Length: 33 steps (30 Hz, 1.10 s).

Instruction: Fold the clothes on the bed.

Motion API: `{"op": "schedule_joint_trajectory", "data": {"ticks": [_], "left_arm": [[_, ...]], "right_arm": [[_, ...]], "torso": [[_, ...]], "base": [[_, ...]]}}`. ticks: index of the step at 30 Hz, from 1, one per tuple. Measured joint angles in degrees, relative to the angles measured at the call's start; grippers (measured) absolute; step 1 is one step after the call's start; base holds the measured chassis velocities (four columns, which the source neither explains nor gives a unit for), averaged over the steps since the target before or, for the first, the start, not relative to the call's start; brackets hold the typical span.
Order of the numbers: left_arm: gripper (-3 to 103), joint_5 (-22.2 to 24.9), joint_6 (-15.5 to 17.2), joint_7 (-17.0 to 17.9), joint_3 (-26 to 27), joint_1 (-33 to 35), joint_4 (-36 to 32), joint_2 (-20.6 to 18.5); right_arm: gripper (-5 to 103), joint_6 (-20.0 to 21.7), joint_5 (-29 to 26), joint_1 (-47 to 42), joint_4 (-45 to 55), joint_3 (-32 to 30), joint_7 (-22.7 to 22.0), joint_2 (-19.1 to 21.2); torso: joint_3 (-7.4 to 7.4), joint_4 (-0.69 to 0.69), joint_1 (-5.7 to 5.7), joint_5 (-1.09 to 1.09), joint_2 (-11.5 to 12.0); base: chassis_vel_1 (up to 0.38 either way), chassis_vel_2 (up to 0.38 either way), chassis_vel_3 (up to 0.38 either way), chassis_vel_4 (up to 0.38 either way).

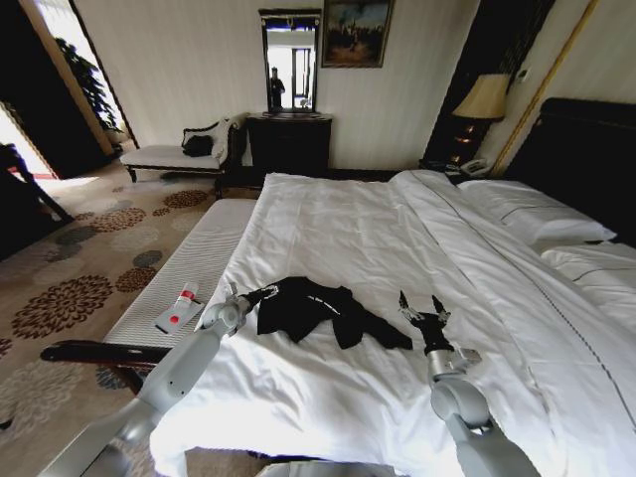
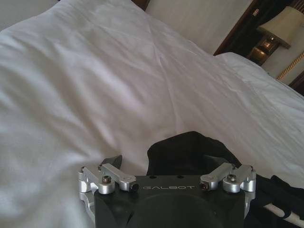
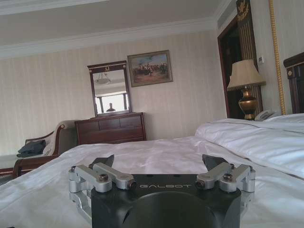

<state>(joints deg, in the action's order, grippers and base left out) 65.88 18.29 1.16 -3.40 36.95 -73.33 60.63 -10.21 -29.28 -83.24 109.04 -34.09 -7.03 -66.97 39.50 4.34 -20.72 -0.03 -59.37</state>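
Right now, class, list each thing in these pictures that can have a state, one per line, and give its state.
T-shirt: crumpled, unfolded, lying on the bed.
Bed: made, white cover slightly wrinkled.
Left claw: open, at the T-shirt's edge.
Right claw: open, above the cover, apart from the T-shirt.
Lamp: off.
Tube: lying flat on the bench.
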Motion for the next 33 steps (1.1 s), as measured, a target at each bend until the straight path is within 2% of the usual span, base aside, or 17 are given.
{"op": "schedule_joint_trajectory", "data": {"ticks": [1,3,4,7,8,9,10,12,13,16,17,20,22,25,29,33], "left_arm": [[98,-0.30,-0.16,-0.22,-0.39,-0.21,0.35,-0.26],[89,-0.44,-0.38,-0.54,-1.18,-0.86,1.26,-0.87],[89,-0.44,-0.38,-0.54,-1.18,-0.86,1.26,-0.87],[72,0.13,-0.35,-0.79,-1.63,-1.13,1.62,-1.16],[72,0.13,-0.35,-0.79,-1.63,-1.13,1.62,-1.16],[66,0.53,-0.32,-0.82,-1.64,-1.13,1.58,-1.14],[66,0.78,-0.30,-0.83,-1.63,-1.08,1.48,-1.08],[56,1.05,-0.28,-0.82,-1.58,-0.81,1.14,-0.86],[56,1.05,-0.28,-0.82,-1.58,-0.81,1.14,-0.86],[40,1.23,-0.27,-0.76,-1.13,-0.31,0.57,-0.25],[40,1.23,-0.27,-0.76,-1.13,-0.31,0.57,-0.25],[24,1.26,-0.29,-0.86,-1.02,0.20,-0.32,-0.46],[24,1.26,-0.31,-0.93,-1.04,0.25,-0.48,-0.64],[8,1.20,-0.35,-1.00,-1.08,0.30,-0.88,-0.99],[0,0.84,-0.44,-1.07,-1.05,0.68,-1.47,-1.16],[0,0.59,-0.56,-1.23,-0.78,0.99,-1.86,-1.42]], "right_arm": [[100,0.00,-0.12,0.12,-0.10,0.00,-0.08,0.14],[100,0.00,-0.31,0.51,-0.42,-0.08,-0.26,0.54],[100,0.00,-0.31,0.51,-0.42,-0.08,-0.26,0.54],[100,0.00,-0.39,0.92,-0.85,-0.04,-0.52,0.74],[100,0.00,-0.39,0.92,-0.85,-0.04,-0.52,0.74],[100,0.00,-0.39,1.03,-0.92,0.07,-0.60,0.66],[100,0.00,-0.38,1.08,-0.96,0.19,-0.66,0.55],[100,0.01,-0.35,1.20,-1.05,0.48,-0.78,0.34],[100,0.01,-0.35,1.20,-1.05,0.48,-0.78,0.34],[100,0.02,-0.25,1.40,-1.32,0.73,-0.84,0.30],[100,0.02,-0.25,1.40,-1.32,0.73,-0.84,0.30],[100,0.02,-0.19,1.46,-1.51,0.73,-0.92,0.30],[100,0.02,-0.16,1.46,-1.56,0.73,-0.93,0.27],[100,-0.10,0.02,1.60,-1.97,0.90,-0.97,0.01],[100,-0.14,0.07,1.97,-2.19,1.58,-1.34,-0.10],[100,0.08,-0.60,2.35,-2.23,2.41,-1.36,0.20]], "torso": [[0.00,-0.01,0.00,0.01,0.00],[0.00,-0.01,0.00,0.00,0.00],[0.00,-0.01,0.00,0.00,0.00],[0.00,-0.02,0.00,0.00,0.00],[0.00,-0.02,0.00,0.00,0.00],[0.00,-0.02,0.00,0.00,0.00],[0.00,-0.02,0.00,0.01,0.00],[0.00,-0.01,0.00,0.01,0.00],[0.00,-0.01,0.00,0.01,0.00],[0.00,-0.02,0.00,0.00,0.00],[0.00,-0.02,0.00,0.00,0.00],[0.00,0.00,0.00,0.00,0.00],[0.00,0.00,0.00,0.00,0.00],[0.00,-0.01,0.00,-0.01,0.00],[0.00,0.00,0.00,0.00,0.00],[0.00,0.00,0.00,0.00,0.00]], "base": [[0.000,0.000,0.000,0.000],[0.000,0.000,0.000,0.000],[0.000,0.000,0.000,0.000],[0.000,0.000,0.000,0.000],[0.000,0.000,0.000,0.000],[0.000,0.000,0.000,0.000],[0.000,0.000,0.000,0.000],[0.000,0.000,0.000,0.000],[0.000,0.000,0.000,0.000],[0.000,0.000,0.000,0.000],[0.000,0.000,0.000,0.000],[0.000,0.000,0.000,0.000],[0.000,0.000,0.000,0.000],[0.000,0.000,0.000,0.000],[0.000,0.000,0.000,0.000],[0.000,0.000,0.000,0.000]]}}
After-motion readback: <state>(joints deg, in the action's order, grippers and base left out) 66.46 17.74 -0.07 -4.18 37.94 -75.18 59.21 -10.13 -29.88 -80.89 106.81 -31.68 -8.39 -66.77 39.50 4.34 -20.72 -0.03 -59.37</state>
